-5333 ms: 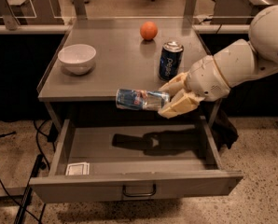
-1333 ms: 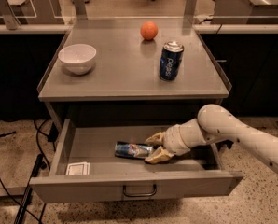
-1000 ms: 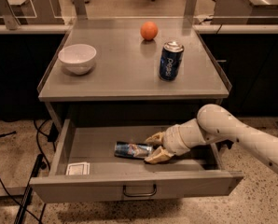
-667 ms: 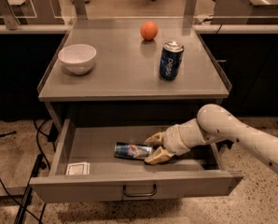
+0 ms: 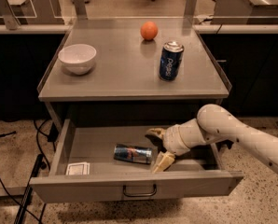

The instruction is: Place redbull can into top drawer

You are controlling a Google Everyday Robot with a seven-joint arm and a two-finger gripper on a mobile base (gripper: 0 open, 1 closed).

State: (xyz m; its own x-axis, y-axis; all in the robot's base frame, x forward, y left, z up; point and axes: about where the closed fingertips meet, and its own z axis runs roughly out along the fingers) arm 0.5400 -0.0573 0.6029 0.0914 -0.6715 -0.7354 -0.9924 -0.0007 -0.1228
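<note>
The redbull can [image 5: 132, 153] lies on its side on the floor of the open top drawer [image 5: 83, 189], its silver top pointing right. My gripper [image 5: 158, 147] is inside the drawer just to the right of the can. Its two tan fingers are spread, one behind and one in front of the can's right end, and they do not clamp it. My white arm reaches in from the right over the drawer's right wall.
On the tabletop [image 5: 120, 73] stand a wider dark-blue Pepsi can [image 5: 170, 61], an orange [image 5: 149, 31] and a white bowl [image 5: 77, 58]. A small white card [image 5: 77, 168] lies in the drawer's front left corner. Cables run on the floor at the left.
The fingers have opened fully and released the can's right end. The can has come down from above the drawer onto the drawer floor. The arm has moved down into the drawer.
</note>
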